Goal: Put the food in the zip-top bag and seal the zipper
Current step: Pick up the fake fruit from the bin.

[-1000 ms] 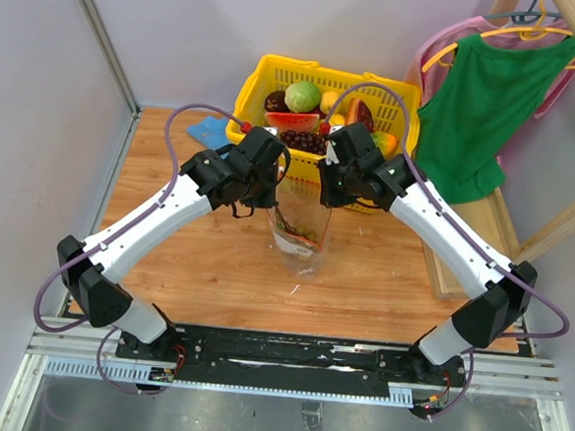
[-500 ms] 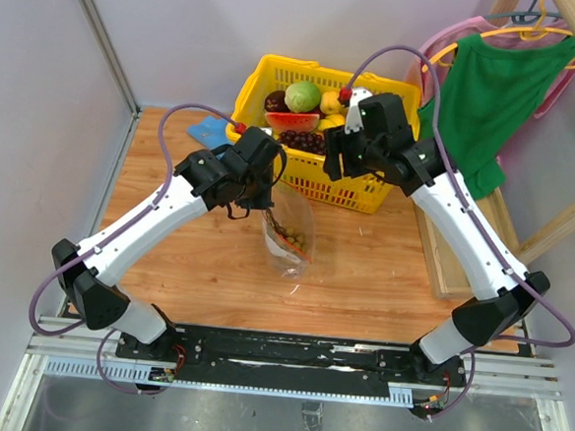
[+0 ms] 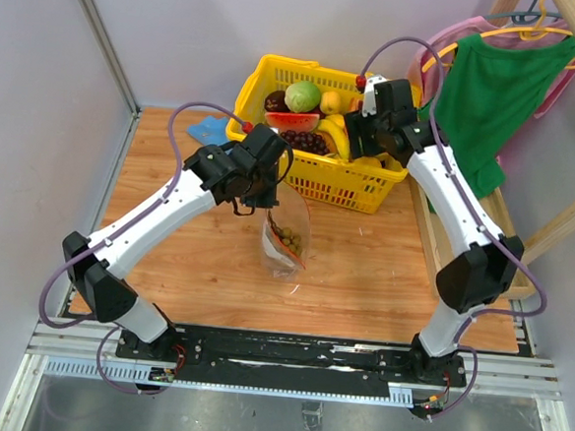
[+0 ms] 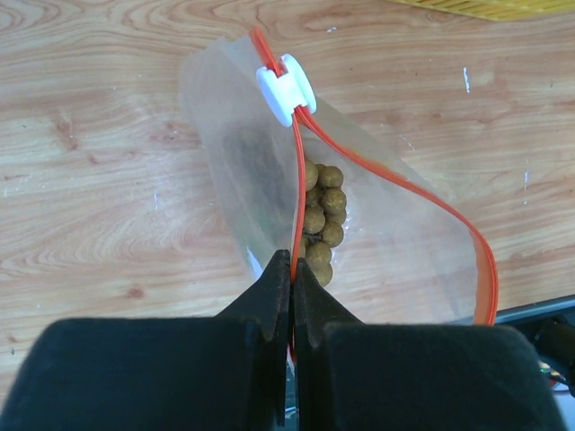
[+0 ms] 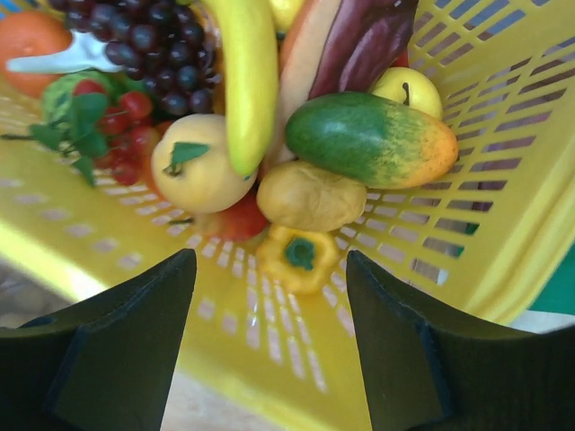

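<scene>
Left tool (image 4: 292,269): fingers pressed together, pinching one side of the orange-red zipper (image 4: 297,180) at the mouth of the zip-top bag (image 4: 243,171). The bag hangs from this pinch, and its bottom is on the table (image 4: 108,180), just in front of the yellow basket (image 5: 269,359) on the side toward the arm bases.

Bag mouth: gaping. The two zipper strips meet at the white slider (image 4: 286,88), which sits at the end of the mouth farthest from the pinch. From there they spread apart.

Bag contents: a cluster of small tan-brown balls (image 4: 322,215), low in the bag, below the pinched strip. Nothing else is discernible through the plastic.

Right tool (image 5: 269,260): fingers spread wide, holding nothing. It hovers over the basket, at the end away from the bag, pointing down into it.

Basket contents in the right wrist view:
- The yellow banana (image 5: 243,81) lies across the pile.
- The green-to-orange mango (image 5: 368,139) is beside the banana.
- A dull yellow lumpy fruit (image 5: 310,193) lies under the mango.
- A small yellow bell pepper (image 5: 296,256) rests against the basket wall, between the open fingers.
- A yellow round fruit with a green leaf (image 5: 202,166) touches the banana tip.
- Dark purple grapes (image 5: 153,45) and red berries (image 5: 121,126) are on the far side of the banana from the mango.

Top view: a round green fruit (image 3: 302,96) sits at the back of the basket.
</scene>
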Controlling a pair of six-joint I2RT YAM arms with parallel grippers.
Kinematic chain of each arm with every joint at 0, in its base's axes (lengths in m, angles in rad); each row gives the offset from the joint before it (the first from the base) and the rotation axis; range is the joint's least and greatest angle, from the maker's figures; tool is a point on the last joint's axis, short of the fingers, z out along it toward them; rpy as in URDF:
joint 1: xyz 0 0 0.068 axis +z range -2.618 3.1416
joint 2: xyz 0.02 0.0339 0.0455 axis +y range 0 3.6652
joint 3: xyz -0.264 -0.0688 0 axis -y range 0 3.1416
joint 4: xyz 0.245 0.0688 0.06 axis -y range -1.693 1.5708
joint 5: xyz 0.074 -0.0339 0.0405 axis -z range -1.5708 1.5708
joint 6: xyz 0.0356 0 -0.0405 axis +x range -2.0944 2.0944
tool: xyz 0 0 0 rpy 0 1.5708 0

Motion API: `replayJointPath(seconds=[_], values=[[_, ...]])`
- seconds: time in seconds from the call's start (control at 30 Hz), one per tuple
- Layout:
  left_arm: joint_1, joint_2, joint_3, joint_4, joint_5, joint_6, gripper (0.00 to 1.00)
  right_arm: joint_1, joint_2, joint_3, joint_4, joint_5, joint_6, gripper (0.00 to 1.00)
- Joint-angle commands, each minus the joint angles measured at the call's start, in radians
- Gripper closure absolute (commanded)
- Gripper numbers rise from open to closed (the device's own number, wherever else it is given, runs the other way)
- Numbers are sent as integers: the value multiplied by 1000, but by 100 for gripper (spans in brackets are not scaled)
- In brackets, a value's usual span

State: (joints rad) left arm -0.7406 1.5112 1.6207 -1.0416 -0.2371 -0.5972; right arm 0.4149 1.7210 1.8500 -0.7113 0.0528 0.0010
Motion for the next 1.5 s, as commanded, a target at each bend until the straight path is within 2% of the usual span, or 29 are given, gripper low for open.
replayJointPath(seconds=[0.0,0.13,0.3,0.53,0.9,1.0,1.23,1.47], values=[[6,49,53,-28,26,24,100,-47,89,61,48,53,-55,32],[6,78,67,-36,29,33,100,-90,176,94,43,61,-94,35],[6,94,74,-36,31,42,99,-113,253,129,43,119,-208,34],[10,113,85,-44,24,48,99,-114,381,191,21,152,-418,17],[17,122,102,-54,26,51,100,-112,516,249,3,135,-552,10],[18,125,106,-57,25,52,100,-110,529,274,-21,108,-550,22],[20,118,115,-61,15,51,100,-93,454,262,-32,102,-539,62],[21,92,108,-62,-7,33,100,-85,354,260,-43,82,-451,74]])
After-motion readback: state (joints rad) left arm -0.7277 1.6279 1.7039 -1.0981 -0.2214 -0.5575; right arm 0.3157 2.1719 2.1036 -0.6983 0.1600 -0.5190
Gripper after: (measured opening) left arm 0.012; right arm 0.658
